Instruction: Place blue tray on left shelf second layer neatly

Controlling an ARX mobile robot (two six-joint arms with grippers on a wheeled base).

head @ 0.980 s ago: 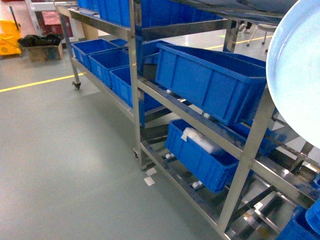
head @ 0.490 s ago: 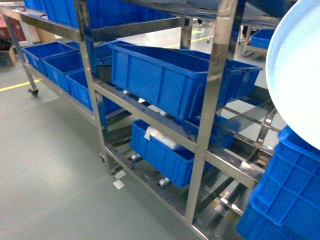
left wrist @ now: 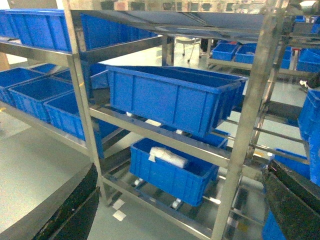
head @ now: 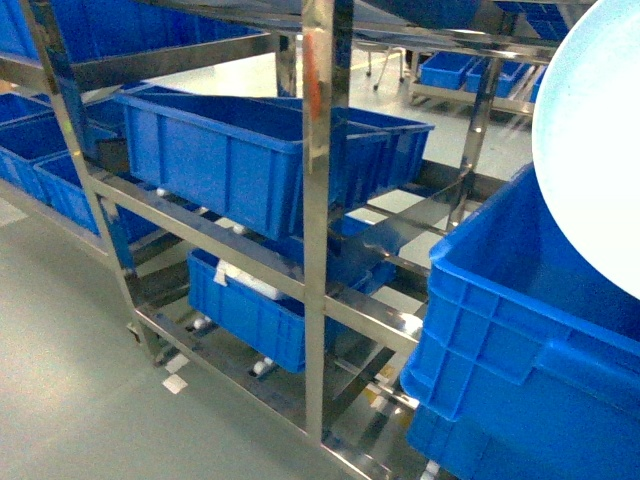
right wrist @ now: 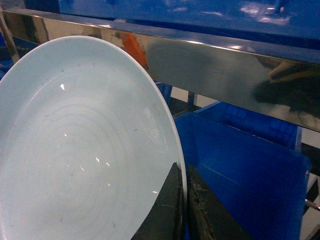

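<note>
Right gripper [right wrist: 181, 200] is clamped on the rim of the blue tray [right wrist: 85, 150], one black finger on each face of the edge. Tray stands nearly on edge up and to the left of the claw, face toward the wrist cam. My read: an edge pinch is the only grip a shallow dish allows, and carrying it upright keeps it slim while travelling past the posts.

Just behind and above the claw: a mirror-like steel rail [right wrist: 210, 60] of the rack, with a blue crate [right wrist: 240, 165] below it to the right (can't tell from here which tier that rail is).

Head view shows what the wrist view can't: the whole steel rack [head: 318, 230], and the tray's edge [head: 590, 150] filling the right corner, not yet on the left shelf second layer [head: 220, 230].

Left gripper [left wrist: 180, 210]: only two dark finger edges at the frame corners, wide apart, nothing between.
</note>
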